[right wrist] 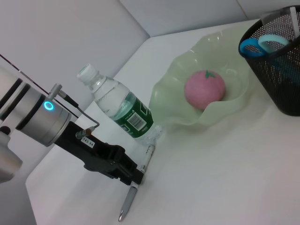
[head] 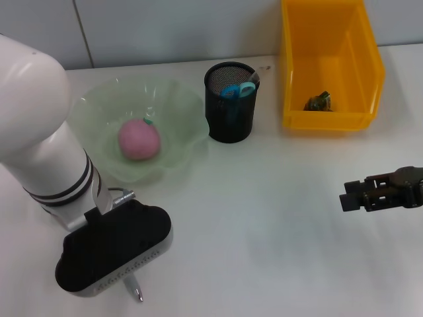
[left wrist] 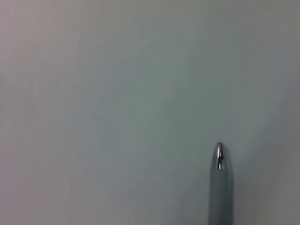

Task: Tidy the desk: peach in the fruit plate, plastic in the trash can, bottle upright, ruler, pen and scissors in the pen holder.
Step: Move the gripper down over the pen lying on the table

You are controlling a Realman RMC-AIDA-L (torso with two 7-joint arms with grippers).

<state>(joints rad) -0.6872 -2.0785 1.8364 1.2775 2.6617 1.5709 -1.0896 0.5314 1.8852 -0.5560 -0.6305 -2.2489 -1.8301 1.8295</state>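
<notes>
On the robot's left, the left hand [right wrist: 133, 176] sits low over the plain white worktop [head: 264, 218], open around the slim silver-white pen [right wrist: 136, 190], tip angled down, likely for carrying to the black wire-mesh pen holder [head: 230, 105]. The clear green-labelled plastic bottle [right wrist: 119, 110] stands upright just beside it. The pink ball-shaped peach [head: 139, 139] rests in the translucent pale green ruffled fruit plate [head: 182, 109]. Blue-handled scissors [head: 236, 90] stand in the holder. Far right, the right hand [head: 350, 197] hovers idle, released.
</notes>
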